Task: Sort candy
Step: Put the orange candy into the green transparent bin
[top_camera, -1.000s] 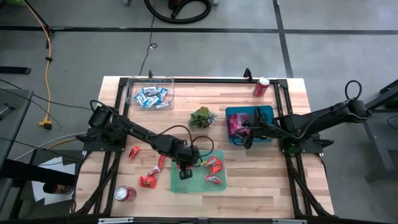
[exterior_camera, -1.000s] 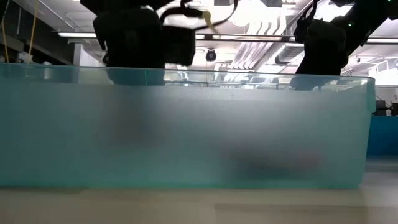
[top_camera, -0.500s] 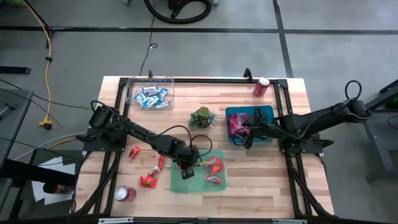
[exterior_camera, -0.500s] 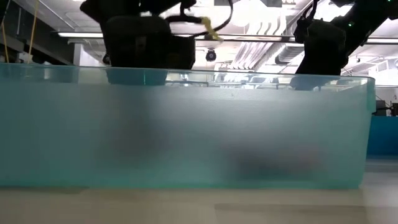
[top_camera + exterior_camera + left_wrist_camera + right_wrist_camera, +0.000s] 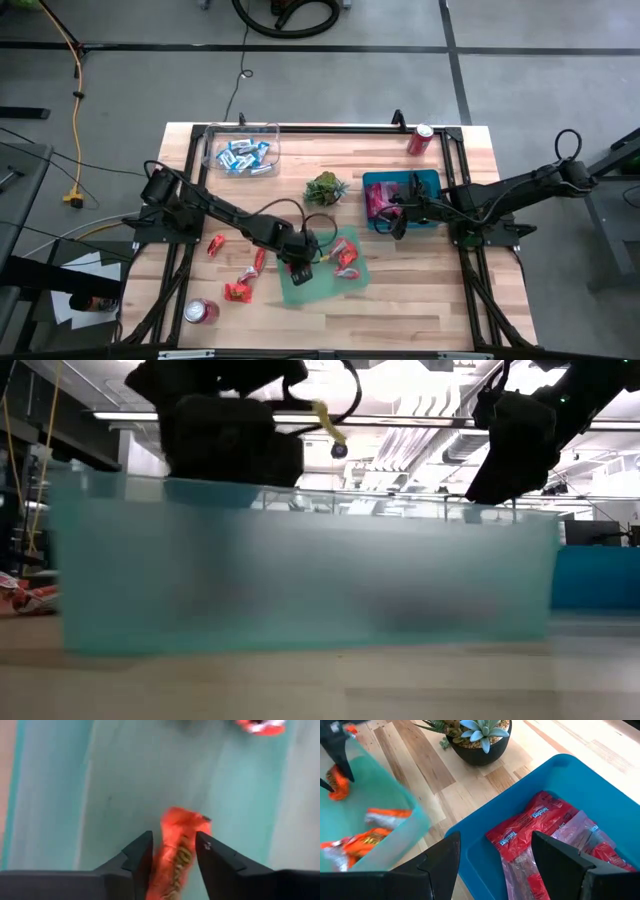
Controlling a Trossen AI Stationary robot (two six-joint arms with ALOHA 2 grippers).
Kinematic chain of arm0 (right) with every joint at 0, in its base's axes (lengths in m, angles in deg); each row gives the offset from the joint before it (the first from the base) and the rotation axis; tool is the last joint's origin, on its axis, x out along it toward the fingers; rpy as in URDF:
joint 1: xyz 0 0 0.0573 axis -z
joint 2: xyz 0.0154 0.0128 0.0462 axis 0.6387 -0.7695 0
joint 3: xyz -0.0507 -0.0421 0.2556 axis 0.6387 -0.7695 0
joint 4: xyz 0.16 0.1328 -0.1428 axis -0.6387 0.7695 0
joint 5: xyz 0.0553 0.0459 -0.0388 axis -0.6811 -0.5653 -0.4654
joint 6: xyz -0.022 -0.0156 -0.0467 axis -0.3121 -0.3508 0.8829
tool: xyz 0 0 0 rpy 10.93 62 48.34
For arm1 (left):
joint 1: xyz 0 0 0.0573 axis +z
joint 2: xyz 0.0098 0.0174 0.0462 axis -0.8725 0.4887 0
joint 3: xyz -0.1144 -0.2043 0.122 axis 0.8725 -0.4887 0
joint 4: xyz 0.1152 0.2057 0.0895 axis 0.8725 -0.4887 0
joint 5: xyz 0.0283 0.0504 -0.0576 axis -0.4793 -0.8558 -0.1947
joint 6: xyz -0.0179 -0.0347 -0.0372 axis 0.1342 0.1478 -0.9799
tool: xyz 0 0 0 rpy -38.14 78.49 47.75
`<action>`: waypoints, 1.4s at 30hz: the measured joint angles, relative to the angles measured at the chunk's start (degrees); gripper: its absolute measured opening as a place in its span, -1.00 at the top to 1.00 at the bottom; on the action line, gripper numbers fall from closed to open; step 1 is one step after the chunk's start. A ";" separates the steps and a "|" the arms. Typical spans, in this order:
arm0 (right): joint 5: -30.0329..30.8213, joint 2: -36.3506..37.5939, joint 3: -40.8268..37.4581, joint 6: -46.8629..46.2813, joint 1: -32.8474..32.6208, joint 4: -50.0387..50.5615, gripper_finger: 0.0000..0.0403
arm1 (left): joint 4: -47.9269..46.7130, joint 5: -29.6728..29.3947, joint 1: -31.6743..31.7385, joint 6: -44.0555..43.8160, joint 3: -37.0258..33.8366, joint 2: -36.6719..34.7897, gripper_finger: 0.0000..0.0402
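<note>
A green tray (image 5: 300, 290) lies askew on the table's near middle with red-orange candy (image 5: 346, 259) in it. My left gripper (image 5: 175, 857) points down into the tray, open, with one red-orange candy (image 5: 181, 835) between its fingers. More candy (image 5: 238, 291) lies loose on the wood left of the tray. My right gripper (image 5: 495, 870) hangs open over the blue bin (image 5: 425, 182), which holds pink candy (image 5: 540, 820), and touches nothing. In the low view the tray's wall (image 5: 300, 590) hides my left fingers. My left gripper comes from above, slanting down, one finger (image 5: 140, 855) on each long side of the candy. The candy's sides reach both inner faces, and I cannot tell whether they touch. Its far end (image 5: 187, 819) lies on the tray floor.
A clear bin (image 5: 240, 152) with blue-and-white candy stands at the far left. A small plant (image 5: 325, 188) sits between the bins. Red cans stand at the far right (image 5: 420, 138) and the near left (image 5: 202, 311). Bare wood lies right of the tray.
My left gripper has opened inside the tray and rolled about its own line, and the candy has dropped out of its pinch onto the tray floor. The green tray has turned about on the table and now lies askew, its candy carried along.
</note>
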 joint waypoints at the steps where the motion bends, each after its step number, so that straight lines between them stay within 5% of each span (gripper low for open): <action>1: 0.02 0.00 0.00 0.00 -0.02 0.00 -0.18 | -0.04 0.17 0.46 0.35 0.21 -0.55 0.28; 13: 0.07 0.00 0.00 -1.39 0.00 -0.11 -0.18 | -10.25 0.25 6.25 4.10 0.34 -13.42 -0.21; 21: 0.38 -0.02 0.00 -2.89 -0.01 -0.14 -0.18 | -25.29 -7.39 3.73 -7.48 -5.19 -26.30 -0.24; 29: 0.59 -0.04 0.00 -3.04 0.00 -0.11 -0.18 | -29.82 -2.94 -2.76 -31.39 -21.98 -32.45 -0.24; 42: 4.57 -0.04 0.00 -5.60 0.02 -0.15 -0.18 | -36.17 -3.09 -0.77 -34.37 -29.18 -31.90 -0.24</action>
